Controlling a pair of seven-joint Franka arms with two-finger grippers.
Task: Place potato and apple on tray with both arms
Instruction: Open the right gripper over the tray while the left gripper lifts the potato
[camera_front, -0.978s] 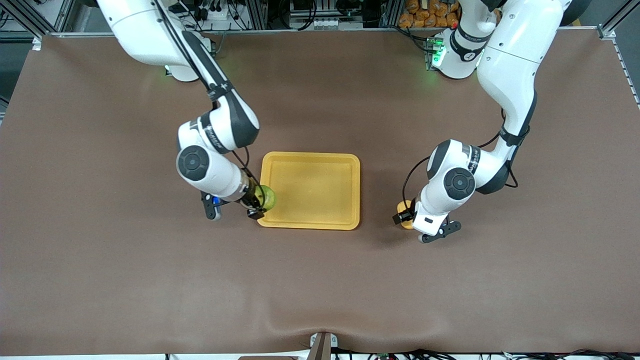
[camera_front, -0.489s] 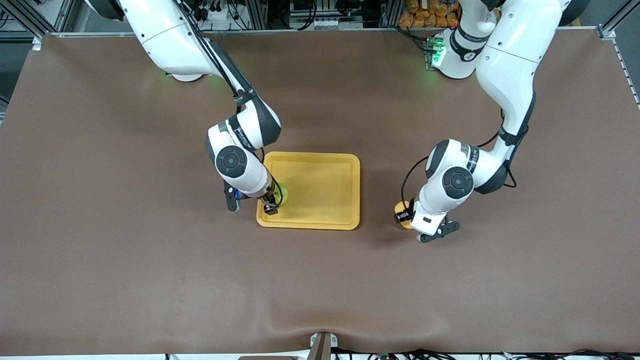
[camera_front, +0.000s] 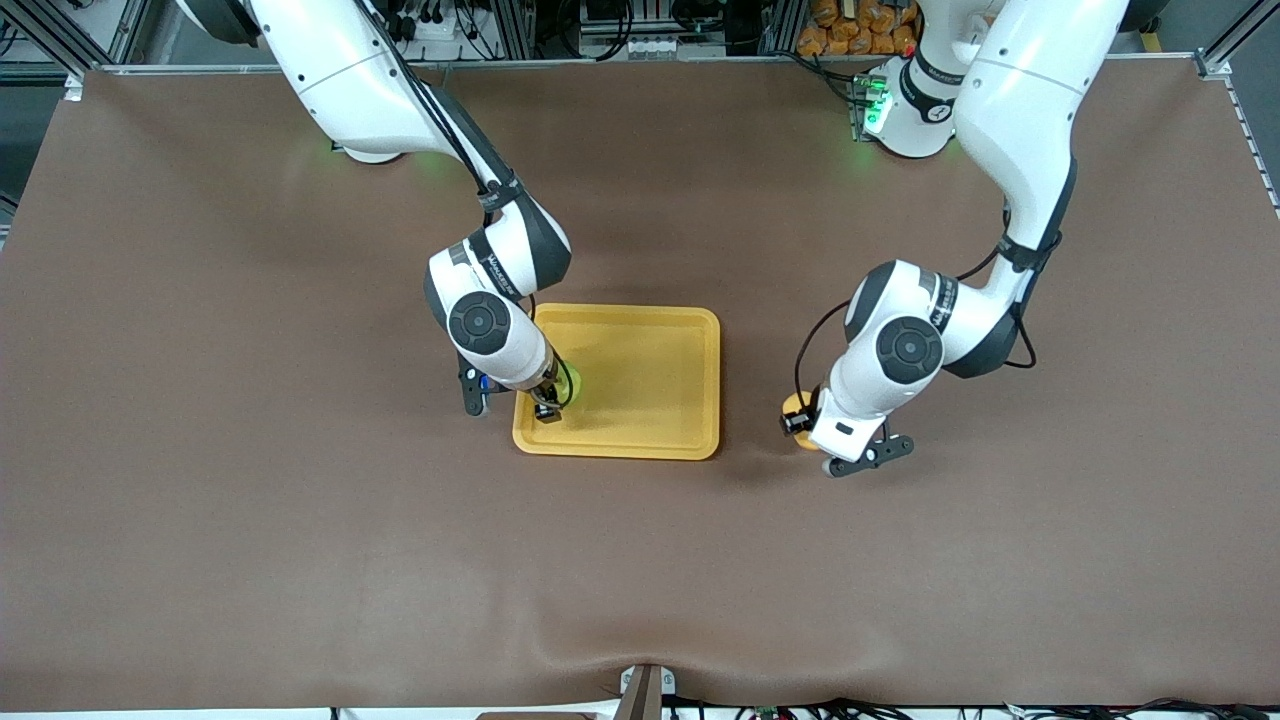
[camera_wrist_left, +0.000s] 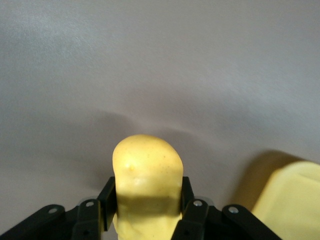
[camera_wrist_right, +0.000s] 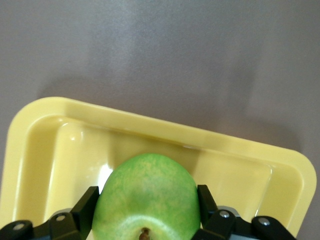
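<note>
I see the right tool (camera_front: 553, 398) clamped on the green apple (camera_front: 566, 385), holding it over the tray (camera_front: 640, 375), above the tray corner nearest the front camera at the right arm's end; in the right wrist view the fingers (camera_wrist_right: 86, 206) press both sides of the apple (camera_wrist_right: 147, 200) with the tray's rim (camera_wrist_right: 150, 126) beneath. The left tool (camera_front: 803, 421) is clamped on the yellow potato (camera_front: 797, 405) above the brown desk (camera_front: 300, 520), just beside the tray toward the left arm's end; its wrist view shows the potato (camera_wrist_left: 146, 170) between the pads (camera_wrist_left: 107, 197) and a tray corner (camera_wrist_left: 290, 197) nearby.
</note>
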